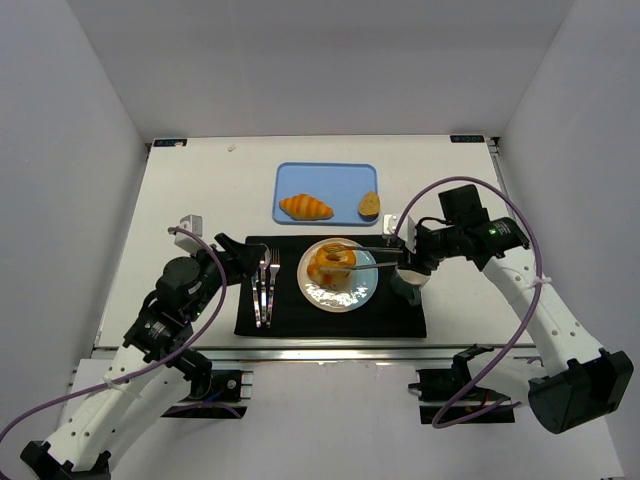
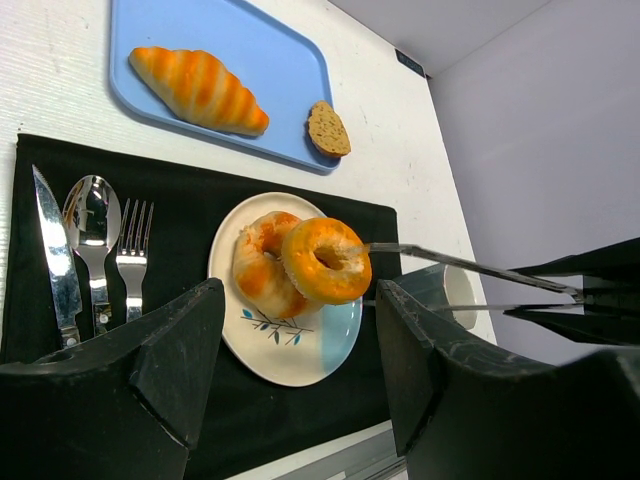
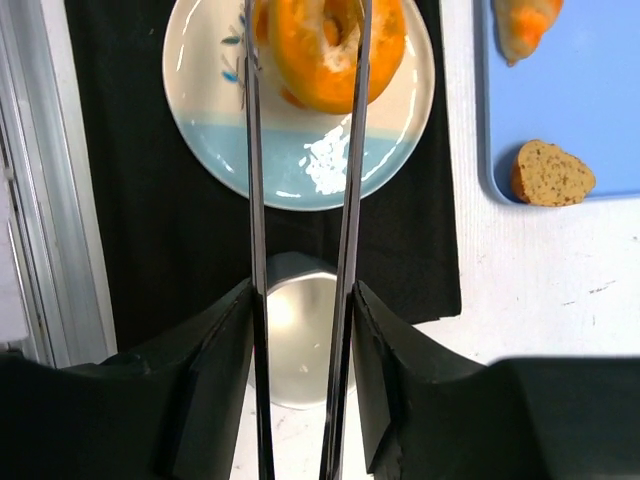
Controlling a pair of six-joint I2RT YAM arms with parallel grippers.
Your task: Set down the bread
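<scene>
An orange ring-shaped bread (image 1: 332, 259) (image 2: 325, 260) (image 3: 335, 45) leans on another round bread (image 2: 262, 268) on the white-and-blue plate (image 1: 340, 292) (image 2: 290, 350) (image 3: 300, 165). My right gripper (image 1: 400, 247) (image 3: 302, 330) is shut on metal tongs (image 1: 372, 250) (image 2: 470, 266) (image 3: 350, 200), whose tips straddle the ring bread's edge. My left gripper (image 1: 240, 262) (image 2: 300, 370) is open and empty, near the cutlery at the left of the black mat (image 1: 285, 310).
A blue tray (image 1: 325, 180) (image 2: 250, 60) at the back holds a croissant (image 1: 305, 207) (image 2: 198, 88) and a small bread slice (image 1: 369, 205) (image 2: 327, 128) (image 3: 550, 172). A knife (image 2: 55, 260), spoon (image 2: 92, 215) and fork (image 1: 271, 285) (image 2: 130, 255) lie on the mat. A cup (image 1: 408, 280) (image 3: 300, 340) stands under my right gripper.
</scene>
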